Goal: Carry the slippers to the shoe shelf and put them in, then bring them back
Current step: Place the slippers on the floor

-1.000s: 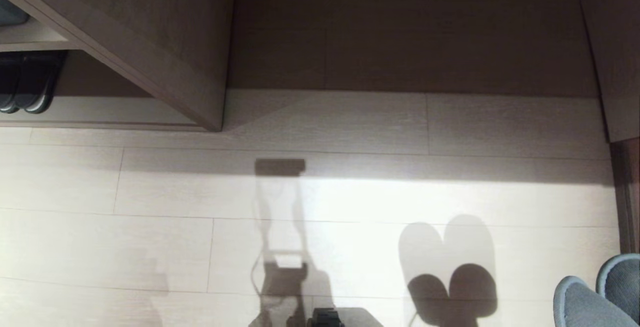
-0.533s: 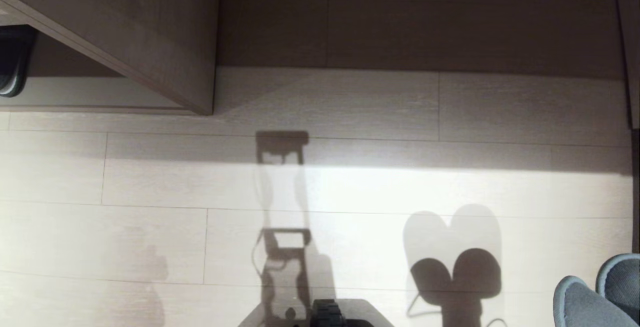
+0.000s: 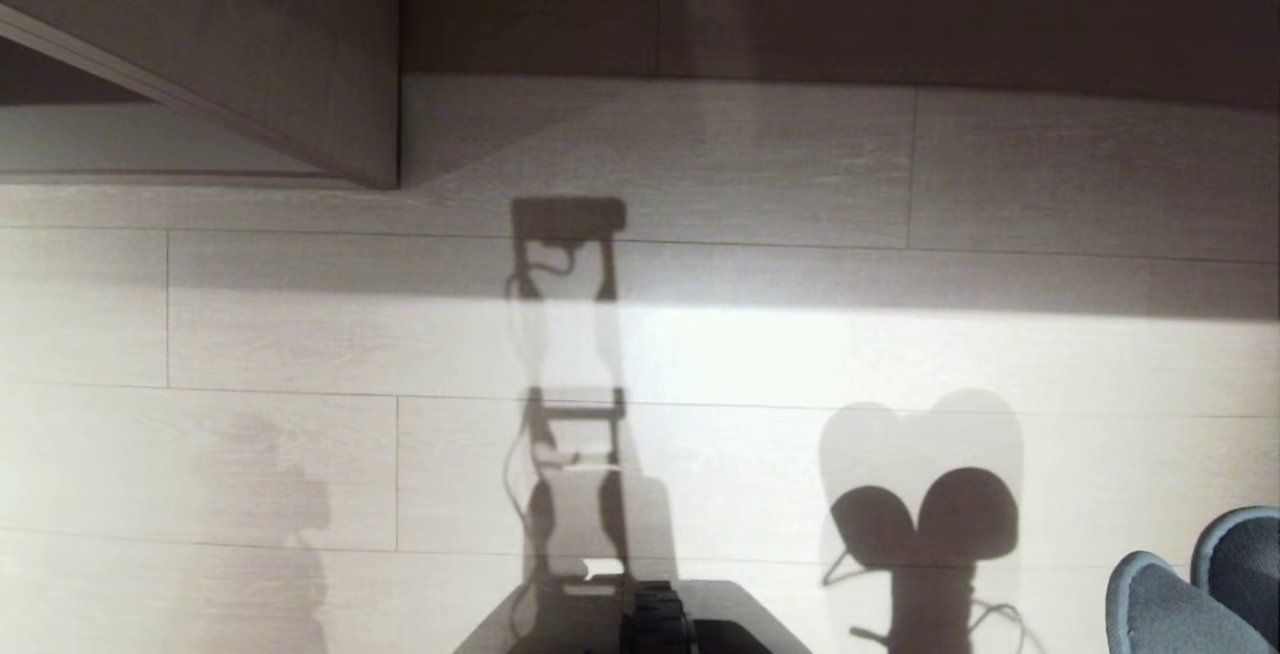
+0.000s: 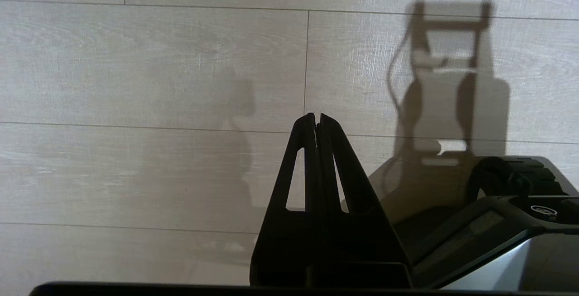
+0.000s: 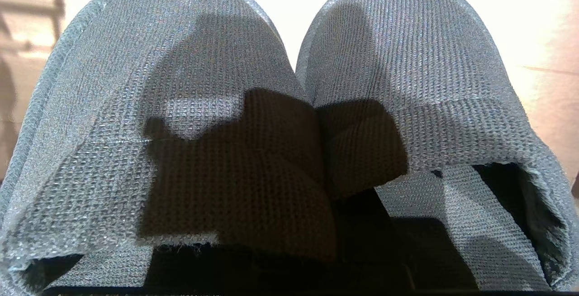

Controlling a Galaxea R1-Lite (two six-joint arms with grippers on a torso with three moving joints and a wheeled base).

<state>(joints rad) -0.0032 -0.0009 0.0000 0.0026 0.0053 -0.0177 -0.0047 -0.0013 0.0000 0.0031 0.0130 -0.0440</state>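
Far left, our left gripper [image 4: 316,121] hangs over the bare floor [image 3: 300,334], fingers pressed together and holding nothing. Up in the left corner we have the shelf [image 3: 250,54], its panel angling down to the floorboards. In the middle our own shadow stretches across the planks. On the right, the slippers [image 5: 289,106] ride side by side, toes forward, pinched at the inner edges where they meet by our right gripper, itself hidden beneath the fabric.

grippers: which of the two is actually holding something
The right gripper: it is shut on the grey-blue slippers, pinching their inner edges together. The left gripper is shut too, but empty, with only floor beyond its tips.
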